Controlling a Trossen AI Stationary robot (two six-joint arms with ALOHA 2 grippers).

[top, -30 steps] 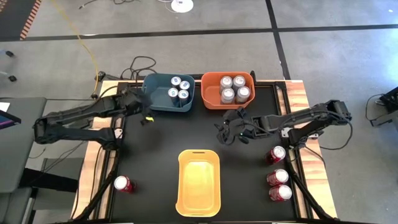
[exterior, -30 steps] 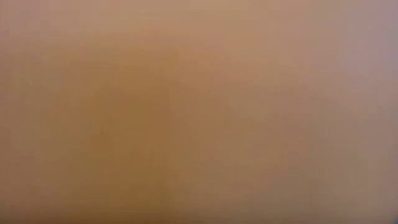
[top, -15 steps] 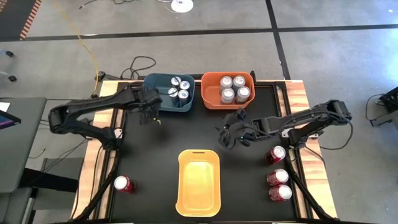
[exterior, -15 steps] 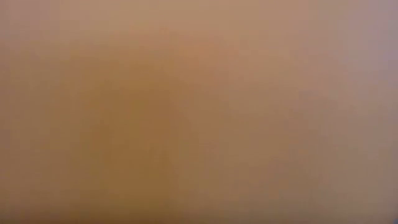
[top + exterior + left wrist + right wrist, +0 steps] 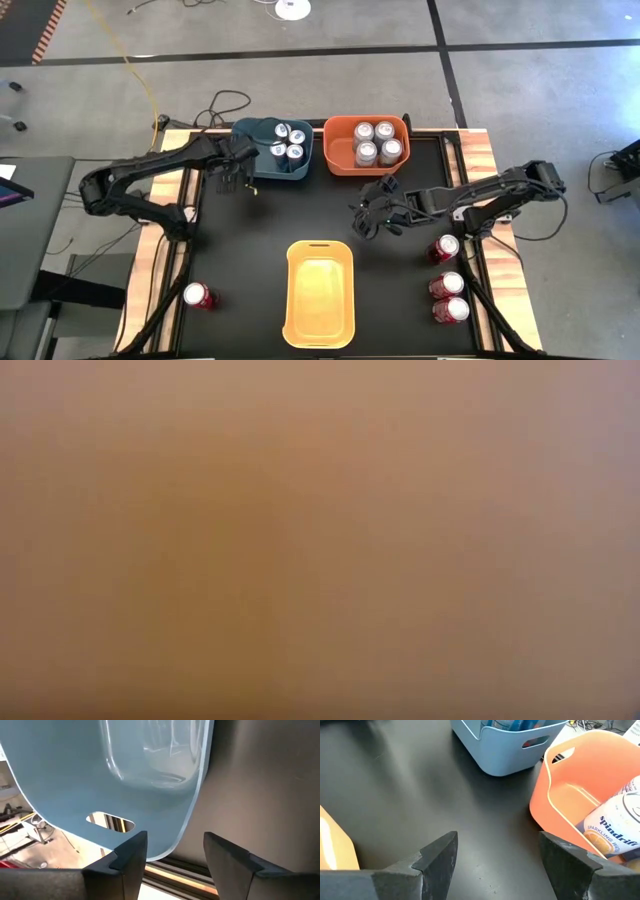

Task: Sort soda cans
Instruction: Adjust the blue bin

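Looking down, we see the soda cans: four blue ones (image 5: 287, 142) standing in the blue bin (image 5: 250, 165), four silver-grey (image 5: 374, 141) in the orange bin (image 5: 340, 163), four red (image 5: 443, 247) on the black mat. Our left gripper (image 5: 238, 180) hovers at the blue bin's left end, jaws apart, empty. Our right gripper (image 5: 366, 219) waits mid-table, jaws open.

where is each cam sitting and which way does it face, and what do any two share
High view: overhead, straight down on the table; both arms show, left gripper beside the blue bin, right gripper mid-table.
Low view: table height, only an orange-tan blur; no robot parts.
Left wrist view: past its own fingers, at the blue bin's wall.
Right wrist view: past its own open fingers, at the blue bin and orange bin.
Shared: the blue bin in three views.
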